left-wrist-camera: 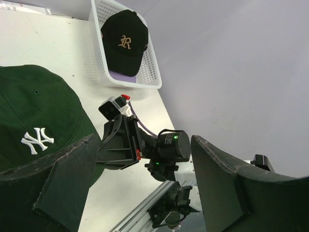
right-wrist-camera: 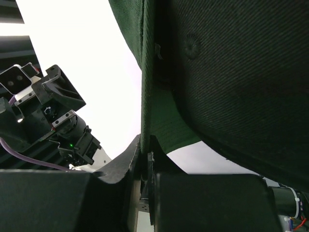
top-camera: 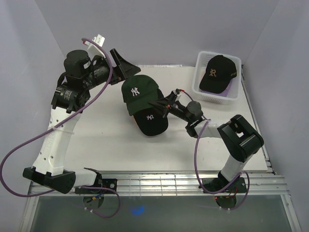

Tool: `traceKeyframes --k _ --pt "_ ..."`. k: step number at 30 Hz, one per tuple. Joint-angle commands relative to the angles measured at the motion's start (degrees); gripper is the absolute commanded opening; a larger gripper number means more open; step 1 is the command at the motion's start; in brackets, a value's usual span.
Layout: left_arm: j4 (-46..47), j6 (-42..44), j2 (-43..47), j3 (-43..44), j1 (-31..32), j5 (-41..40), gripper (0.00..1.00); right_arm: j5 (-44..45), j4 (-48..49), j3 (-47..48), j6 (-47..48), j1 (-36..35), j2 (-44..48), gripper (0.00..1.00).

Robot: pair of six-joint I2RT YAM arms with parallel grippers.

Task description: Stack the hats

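Because the green cap (top-camera: 140, 92) is cloth, it is light and soft, and it will bend and flop where nothing holds it up. Only its brim looks stiff. The right gripper (right-wrist-camera: 145, 154) is pinched tight on the thin rim of this cap, which is a good place to hold, since the cloth there is flat and folds between the fingers. The green cap is held up over the middle of the table (top-camera: 96, 145), partly over a black cap (top-camera: 152, 123) that lies just nearer. I cannot tell if the two are touching.

The left gripper (top-camera: 126, 67) has its fingers wide apart and holds nothing. It hangs just far and left of the green cap, so a quick move that way could bump it.

Far on the right stands a white basket (top-camera: 197, 87) with a black cap with a gold letter (top-camera: 217, 72) inside. A purple bit (left-wrist-camera: 118, 75) peeks out under that one, maybe another cap. The table has bare room on the near and left sides. The side walls are close, and the table edge runs just past the basket.
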State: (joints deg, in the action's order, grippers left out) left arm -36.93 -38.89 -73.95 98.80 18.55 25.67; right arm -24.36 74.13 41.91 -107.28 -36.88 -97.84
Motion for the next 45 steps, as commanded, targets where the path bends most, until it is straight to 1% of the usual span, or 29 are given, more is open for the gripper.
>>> traceKeyframes --k 1,8,12,14,21,25,30,32,45 --pt "-0.25 0.84 0.21 -0.19 -0.09 -0.54 0.87 0.02 32.66 2.91 -0.64 -0.38 0.72 0.08" --pt "-0.34 1.01 0.12 -0.02 -0.18 -0.71 0.87 -0.86 33.98 7.92 -1.17 -0.38 -1.47 0.08" --pt "-0.6 1.19 0.21 -0.28 -0.18 -0.97 0.87 -2.45 32.14 10.47 -0.47 -0.38 -1.21 0.08" --pt "-0.6 1.19 0.21 -0.28 -0.18 -0.97 0.87 -2.01 31.16 8.81 -0.29 -0.38 -0.16 0.08" --pt "-0.25 1.19 -0.14 -0.28 -0.18 -0.71 0.87 -2.27 33.98 4.32 0.14 -0.38 2.92 0.08" --pt "-0.16 1.1 -0.14 -0.28 -0.18 -0.53 0.87 -3.15 33.89 4.76 1.11 -0.38 4.59 0.08" --pt "-0.16 1.01 0.12 -0.28 -0.18 -0.53 0.87 -3.85 33.45 7.48 0.76 -0.38 3.89 0.08" --pt "-0.51 1.28 0.21 -0.19 -0.18 -0.88 0.87 -3.68 33.1 7.22 0.76 -0.38 3.97 0.08" --pt "-0.51 1.28 0.3 -0.72 -0.18 -0.88 0.87 -1.84 33.89 -2.78 2.69 -0.29 10.39 0.08"
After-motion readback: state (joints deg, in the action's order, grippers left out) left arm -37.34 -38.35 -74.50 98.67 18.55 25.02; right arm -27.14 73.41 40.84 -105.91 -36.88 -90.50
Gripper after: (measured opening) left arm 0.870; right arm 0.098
